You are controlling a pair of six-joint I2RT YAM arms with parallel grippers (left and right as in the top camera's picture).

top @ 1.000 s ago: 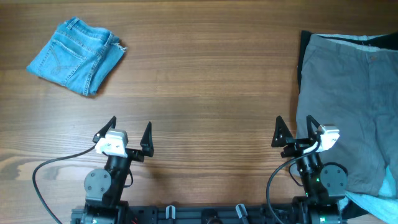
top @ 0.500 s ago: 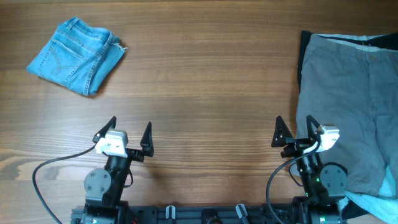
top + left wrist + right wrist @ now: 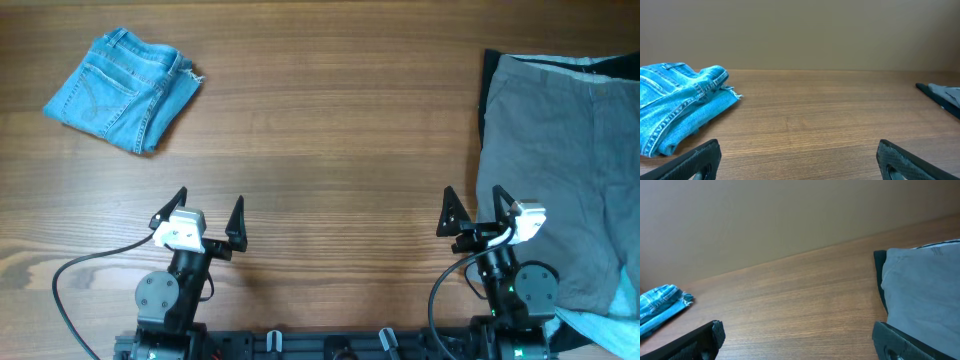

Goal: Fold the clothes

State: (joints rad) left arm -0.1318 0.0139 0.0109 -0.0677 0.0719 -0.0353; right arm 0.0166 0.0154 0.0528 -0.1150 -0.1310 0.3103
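Standing agape and empty, right gripper (image 3: 472, 192) risks snagging black garment (image 3: 487, 80) beneath grey shorts (image 3: 560, 170).

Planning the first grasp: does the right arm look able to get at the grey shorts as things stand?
Probably yes. The grey shorts lie uncovered just beside the right gripper, whose jaws stand open and empty; nothing sits between them.
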